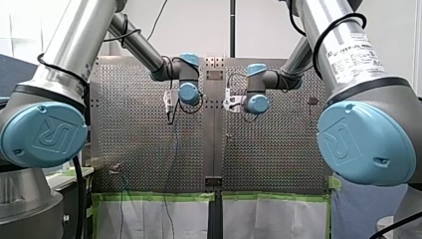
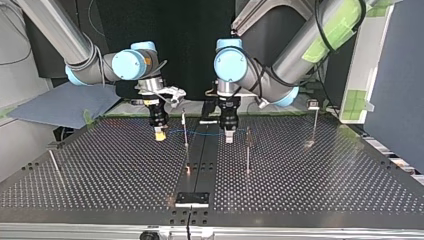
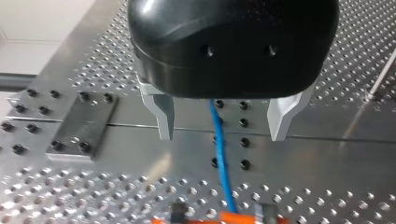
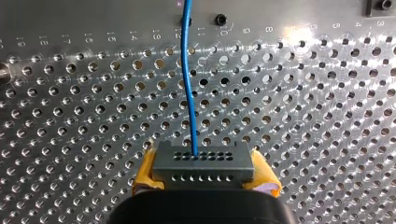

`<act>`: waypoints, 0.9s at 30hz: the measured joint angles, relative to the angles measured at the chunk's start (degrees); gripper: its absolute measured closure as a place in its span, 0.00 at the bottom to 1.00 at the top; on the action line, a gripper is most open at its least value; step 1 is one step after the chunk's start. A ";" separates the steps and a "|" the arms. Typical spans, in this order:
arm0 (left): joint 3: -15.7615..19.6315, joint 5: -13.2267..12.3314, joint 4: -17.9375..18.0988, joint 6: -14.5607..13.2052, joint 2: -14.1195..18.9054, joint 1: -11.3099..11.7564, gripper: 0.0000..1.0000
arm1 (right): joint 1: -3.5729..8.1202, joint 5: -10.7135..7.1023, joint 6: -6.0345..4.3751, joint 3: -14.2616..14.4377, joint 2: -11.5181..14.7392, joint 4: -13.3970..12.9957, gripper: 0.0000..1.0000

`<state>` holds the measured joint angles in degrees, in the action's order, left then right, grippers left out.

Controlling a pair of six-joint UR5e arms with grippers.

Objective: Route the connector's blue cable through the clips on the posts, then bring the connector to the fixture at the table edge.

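My right gripper [image 4: 205, 179] pinches the connector [image 4: 203, 161] between yellow pads [image 4: 144, 173]

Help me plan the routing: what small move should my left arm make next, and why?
Probably close my left gripper on the blue cable. Its fingers stand apart, with the cable running free between them, while my right gripper clamps the connector between its yellow pads. A grip there would let my left arm guide the cable for routing.

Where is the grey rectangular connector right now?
Right wrist view: the grey rectangular connector is clamped between my right gripper's yellow pads, the blue cable running from its face out over the perforated table.
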<state>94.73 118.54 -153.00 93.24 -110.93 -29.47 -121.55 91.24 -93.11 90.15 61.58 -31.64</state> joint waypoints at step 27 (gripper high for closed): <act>-2.53 3.65 1.27 2.04 -2.52 0.55 0.00 | 0.00 0.00 0.20 -0.01 -0.03 0.59 1.00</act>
<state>92.20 122.19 -151.73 95.28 -113.45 -28.92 -121.54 91.24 -92.92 90.14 61.55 -31.05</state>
